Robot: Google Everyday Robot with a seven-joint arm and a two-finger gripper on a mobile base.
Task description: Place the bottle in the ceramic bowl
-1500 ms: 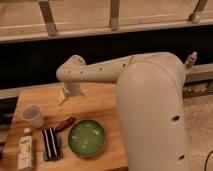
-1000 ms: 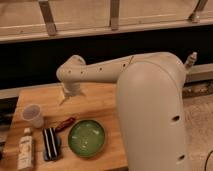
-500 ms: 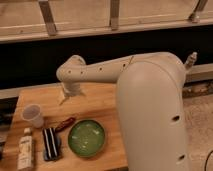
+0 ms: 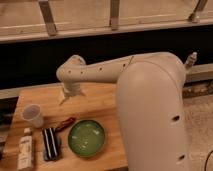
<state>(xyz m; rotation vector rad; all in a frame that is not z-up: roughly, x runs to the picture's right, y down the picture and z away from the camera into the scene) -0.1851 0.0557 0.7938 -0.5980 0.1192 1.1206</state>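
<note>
**Bottle lay low and left of the claw, bowl waiting empty**

Far left, near the front edge of the table [image 4: 102,102], the bottle [image 4: 25,150] lay flat. Its long axis ran front to back and its white cap pointed away towards the white plastic cup [image 4: 32,115]. Nothing could be seen inside that cup.

Just beside the bottle sat the black ribbed block [image 4: 50,143], lined up the same way, with a small red object [image 4: 64,123] angled off its far end.

Above and behind them hung the claw [image 4: 64,95], over the back of the table and well apart from the bottle. It stood open, and it had no hold on the bottle.

So the reach looked to be forward and left, closing across the bottle's narrow width.

To the right, the green ceramic bowl [image 4: 86,138] sat with nothing showing in it.
</note>
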